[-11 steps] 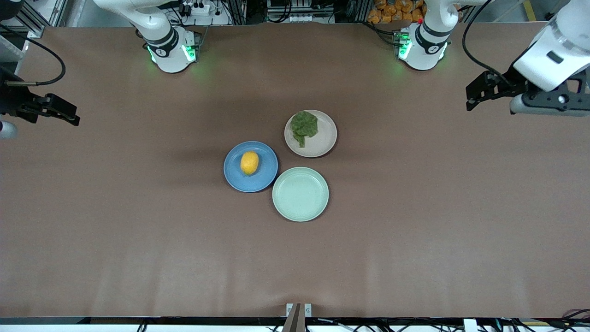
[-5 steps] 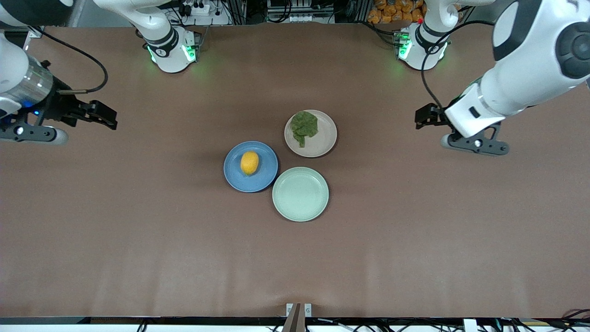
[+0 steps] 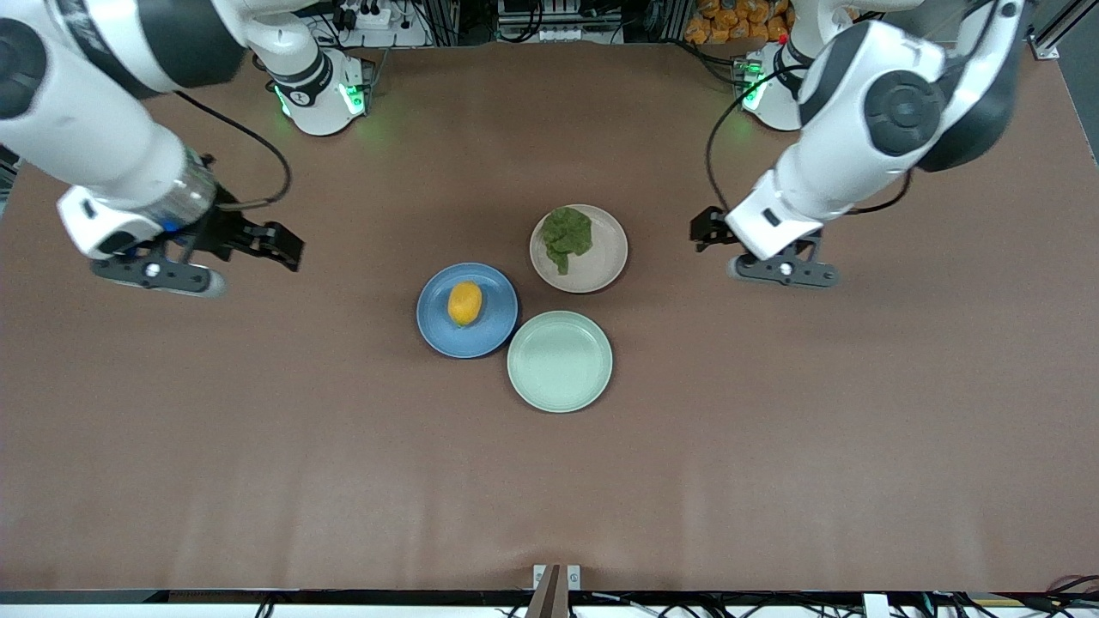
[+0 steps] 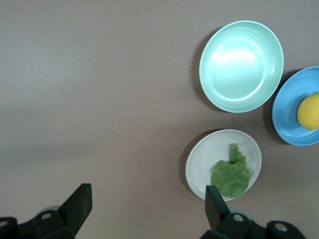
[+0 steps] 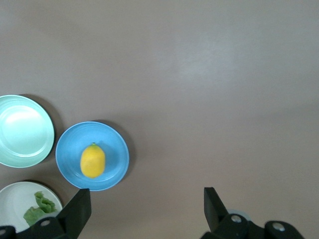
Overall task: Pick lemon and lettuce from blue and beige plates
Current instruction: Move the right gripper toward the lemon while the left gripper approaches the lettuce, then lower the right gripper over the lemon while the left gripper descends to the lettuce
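Note:
A yellow lemon point(image 3: 464, 303) lies on the blue plate point(image 3: 494, 330). A green lettuce leaf point(image 3: 567, 234) lies on the beige plate point(image 3: 601, 262). My left gripper point(image 3: 704, 230) is open and empty over bare table beside the beige plate, toward the left arm's end. Its wrist view shows the lettuce point(image 4: 231, 175), the beige plate point(image 4: 202, 162) and the lemon point(image 4: 309, 111). My right gripper point(image 3: 288, 249) is open and empty over bare table beside the blue plate, toward the right arm's end. Its wrist view shows the lemon point(image 5: 92, 160) on the blue plate point(image 5: 67, 149).
An empty light green plate point(image 3: 560, 361) is close to both other plates and lies nearer to the front camera. It also shows in the left wrist view point(image 4: 241, 64) and the right wrist view point(image 5: 22, 130). Brown table cloth point(image 3: 773, 446) spreads all around.
Both arms have swung in from the table's ends toward the plates in the middle. Both grippers stay open and empty. The plates, lemon and lettuce have not moved.

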### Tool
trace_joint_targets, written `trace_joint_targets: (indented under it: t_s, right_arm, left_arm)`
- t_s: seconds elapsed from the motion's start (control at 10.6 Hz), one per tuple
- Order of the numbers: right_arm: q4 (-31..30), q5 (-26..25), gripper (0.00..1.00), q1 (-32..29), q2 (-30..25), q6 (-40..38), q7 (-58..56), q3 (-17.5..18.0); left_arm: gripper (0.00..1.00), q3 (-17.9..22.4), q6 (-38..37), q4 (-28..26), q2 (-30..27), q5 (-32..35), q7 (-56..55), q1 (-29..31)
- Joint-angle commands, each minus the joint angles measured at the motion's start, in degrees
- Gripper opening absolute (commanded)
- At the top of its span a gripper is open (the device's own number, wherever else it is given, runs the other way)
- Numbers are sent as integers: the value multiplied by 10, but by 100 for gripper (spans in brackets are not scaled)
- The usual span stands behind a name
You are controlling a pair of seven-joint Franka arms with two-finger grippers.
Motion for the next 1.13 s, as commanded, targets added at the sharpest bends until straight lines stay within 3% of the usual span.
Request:
trace_joint_targets:
  t_s: [0.0, 0.28, 0.56, 1.03]
  right_arm:
    - [-11, 5, 100, -3, 24, 30, 59, 33]
    - [-27, 4, 100, 5, 61, 84, 116, 60]
    - [-109, 2, 100, 8, 71, 204, 139, 75]
    - [-137, -4, 100, 26, 131, 286, 150, 94]
  left_arm:
    - [100, -44, 50, -20, 36, -11, -68, 1]
    - [100, -49, 84, -27, 95, -3, -139, -47]
    - [100, -48, 144, -27, 150, -1, -220, -97]
    - [100, -48, 171, -8, 228, 33, -284, -153]
